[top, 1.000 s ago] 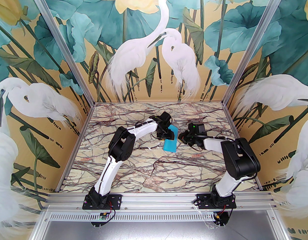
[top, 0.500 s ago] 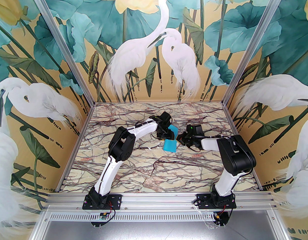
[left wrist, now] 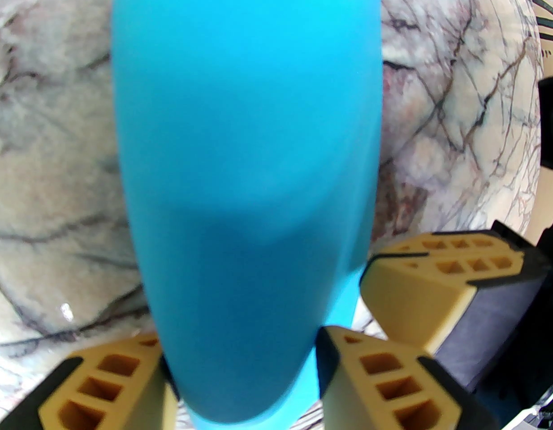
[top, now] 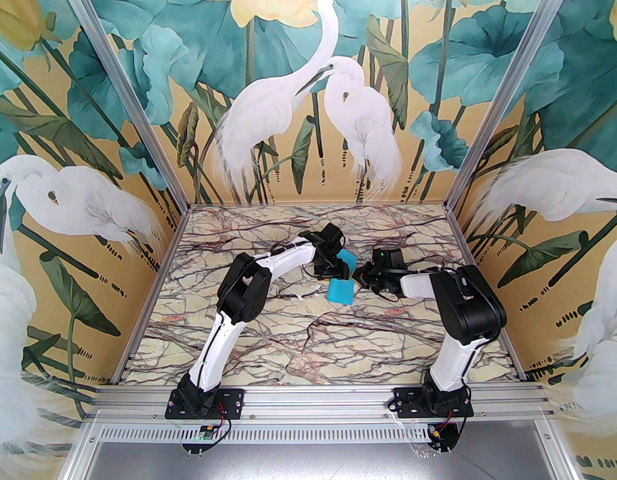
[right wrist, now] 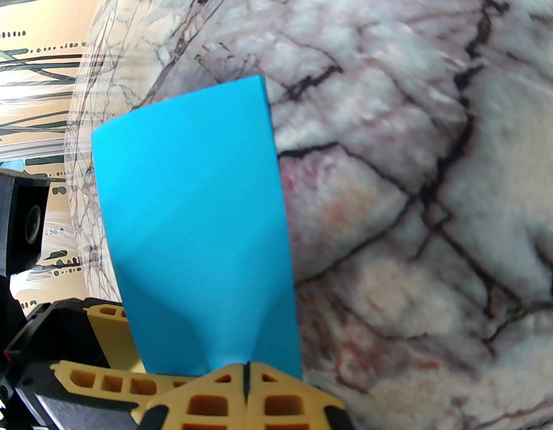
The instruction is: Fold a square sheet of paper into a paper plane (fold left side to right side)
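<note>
while the right gripper (right wrist: 246,374) is shut empty against the right side of the square sheet of paper (right wrist: 191,204), its tan fingers (right wrist: 276,403) meeting with no blue pinched in the seam, we're right in the fold-over. close beside it, the left gripper (left wrist: 240,374) stands with jaws parted astride the bowed hump of the sheet. whether its pads actually press the paper, i can't tell from here. from above, the sheet sits in the middle of the marble table (top: 288,348), between the two wrists, looking doubled over and puffed up rather than creased flat. my read: the edges want lining up before anything gets flattened. so carry the edge squarely across, low to the marble, then let the left fingers press down along the hump for a sharp crease. thin paper, this. tug it sideways and it may skew or tear.
</note>
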Controlling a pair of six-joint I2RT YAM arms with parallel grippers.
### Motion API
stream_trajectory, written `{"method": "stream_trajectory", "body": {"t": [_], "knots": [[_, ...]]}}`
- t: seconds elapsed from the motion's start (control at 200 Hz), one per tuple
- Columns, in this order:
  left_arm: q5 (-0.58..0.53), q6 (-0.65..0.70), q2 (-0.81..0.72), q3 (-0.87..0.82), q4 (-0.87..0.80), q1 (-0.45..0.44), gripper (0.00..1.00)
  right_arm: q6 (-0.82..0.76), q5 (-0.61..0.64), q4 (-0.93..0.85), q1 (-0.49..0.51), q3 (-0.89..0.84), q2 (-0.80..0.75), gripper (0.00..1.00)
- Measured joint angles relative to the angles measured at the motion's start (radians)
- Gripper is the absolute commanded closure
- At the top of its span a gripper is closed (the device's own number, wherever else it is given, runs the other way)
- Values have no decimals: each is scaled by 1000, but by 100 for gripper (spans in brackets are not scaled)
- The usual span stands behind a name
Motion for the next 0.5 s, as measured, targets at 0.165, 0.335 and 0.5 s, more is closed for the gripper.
{"method": "stream_trajectory", "body": {"t": [0.165,0.335,0.5], "knots": [[0,0,0,0,0,0,45,-1,4,-20,3,11,19,100],[0,0,0,0,0,0,44,-26,23,-85,10,42,23,100],[-2,-1,-7,-3,4,-2,42,-51,44,-136,14,66,23,100]]}}
